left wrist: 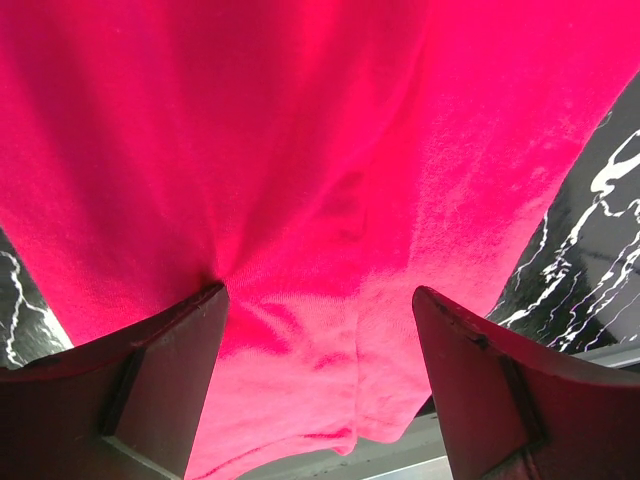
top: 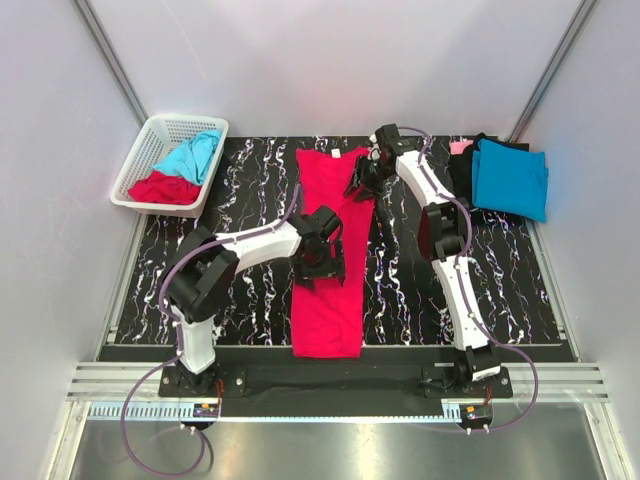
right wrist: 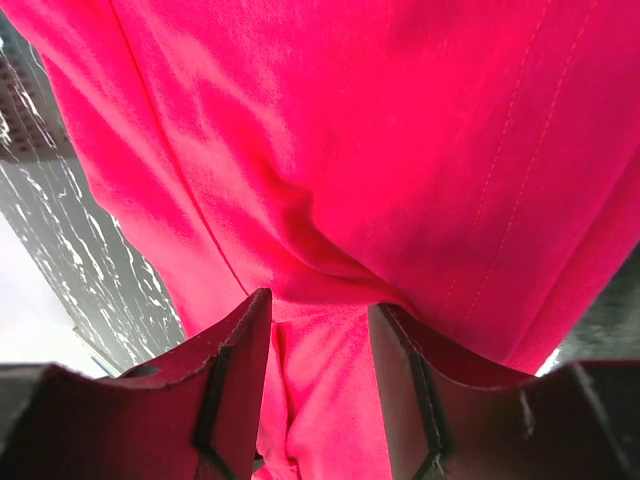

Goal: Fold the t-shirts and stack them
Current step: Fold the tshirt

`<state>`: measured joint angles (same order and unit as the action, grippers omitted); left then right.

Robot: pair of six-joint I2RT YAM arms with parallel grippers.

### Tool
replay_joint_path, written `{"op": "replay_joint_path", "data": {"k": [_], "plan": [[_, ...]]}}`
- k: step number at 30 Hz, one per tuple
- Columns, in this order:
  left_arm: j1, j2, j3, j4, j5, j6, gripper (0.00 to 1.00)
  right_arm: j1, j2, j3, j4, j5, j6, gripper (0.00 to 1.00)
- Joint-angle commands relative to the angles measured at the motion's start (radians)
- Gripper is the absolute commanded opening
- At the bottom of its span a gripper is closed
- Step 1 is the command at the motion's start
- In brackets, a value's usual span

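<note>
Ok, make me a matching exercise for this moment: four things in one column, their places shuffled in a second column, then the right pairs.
1 red t-shirt
2 white basket
3 folded turquoise t-shirt
4 left gripper

A far-left corner of the table
B far right, on a black shirt
C spread lengthwise down the middle
D over the red t-shirt, about halfway along it

Pairs: 1-C, 2-A, 3-B, 4-D

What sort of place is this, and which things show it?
Probably a lab test cell for laundry folding: two robot arms bolted at a black marbled table, blank white walls, a basket of t-shirts.
</note>
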<state>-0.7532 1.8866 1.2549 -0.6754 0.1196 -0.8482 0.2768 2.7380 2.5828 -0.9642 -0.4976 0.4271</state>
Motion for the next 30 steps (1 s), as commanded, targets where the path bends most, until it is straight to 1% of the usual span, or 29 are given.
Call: {"op": "replay_joint_path", "data": {"k": [1, 5, 11, 14, 15, 17, 19, 22, 23, 25, 26, 28, 29, 30], "plan": [[0.005, 0.071, -0.023, -0.049, -0.043, 0.054, 0.84, -0.051, 0.081, 0.017, 0.018, 0.134, -0.054, 0.52], [0.000, 0.014, -0.037, -0.023, -0.034, 0.067, 0.84, -0.051, 0.063, 0.022, 0.032, 0.077, -0.085, 0.52], [-0.023, -0.150, -0.052, -0.021, 0.009, 0.083, 0.84, -0.050, -0.003, 0.025, 0.035, -0.011, -0.085, 0.53], [-0.038, -0.254, -0.055, -0.023, 0.018, 0.093, 0.84, -0.050, -0.049, 0.019, 0.035, -0.143, -0.093, 0.55], [-0.041, -0.279, -0.054, -0.021, 0.025, 0.106, 0.84, -0.051, -0.055, 0.022, 0.039, -0.260, -0.088, 0.55], [-0.044, -0.354, -0.051, -0.023, 0.029, 0.110, 0.84, -0.050, -0.086, 0.031, 0.042, -0.326, -0.061, 0.54], [-0.044, -0.395, -0.049, -0.024, 0.020, 0.123, 0.85, -0.045, -0.125, 0.014, 0.042, -0.345, -0.054, 0.54], [-0.043, -0.460, -0.066, -0.049, -0.034, 0.117, 0.86, -0.041, -0.248, -0.077, 0.041, -0.290, -0.063, 0.54], [-0.041, -0.481, -0.075, -0.068, -0.067, 0.106, 0.87, -0.036, -0.335, -0.167, 0.042, -0.191, -0.068, 0.53], [-0.037, -0.498, -0.120, -0.081, -0.096, 0.089, 0.87, -0.028, -0.441, -0.290, 0.045, -0.069, -0.092, 0.54], [-0.034, -0.526, -0.170, -0.078, -0.116, 0.060, 0.87, -0.013, -0.551, -0.432, 0.056, 0.052, -0.100, 0.54], [-0.034, -0.558, -0.233, -0.059, -0.165, 0.031, 0.87, -0.002, -0.677, -0.606, 0.099, 0.154, -0.090, 0.54], [-0.029, -0.575, -0.267, -0.011, -0.170, 0.008, 0.88, 0.004, -0.809, -0.792, 0.163, 0.210, -0.079, 0.55], [-0.023, -0.592, -0.300, 0.017, -0.169, -0.008, 0.88, 0.009, -0.872, -0.885, 0.198, 0.224, -0.062, 0.55]]}}
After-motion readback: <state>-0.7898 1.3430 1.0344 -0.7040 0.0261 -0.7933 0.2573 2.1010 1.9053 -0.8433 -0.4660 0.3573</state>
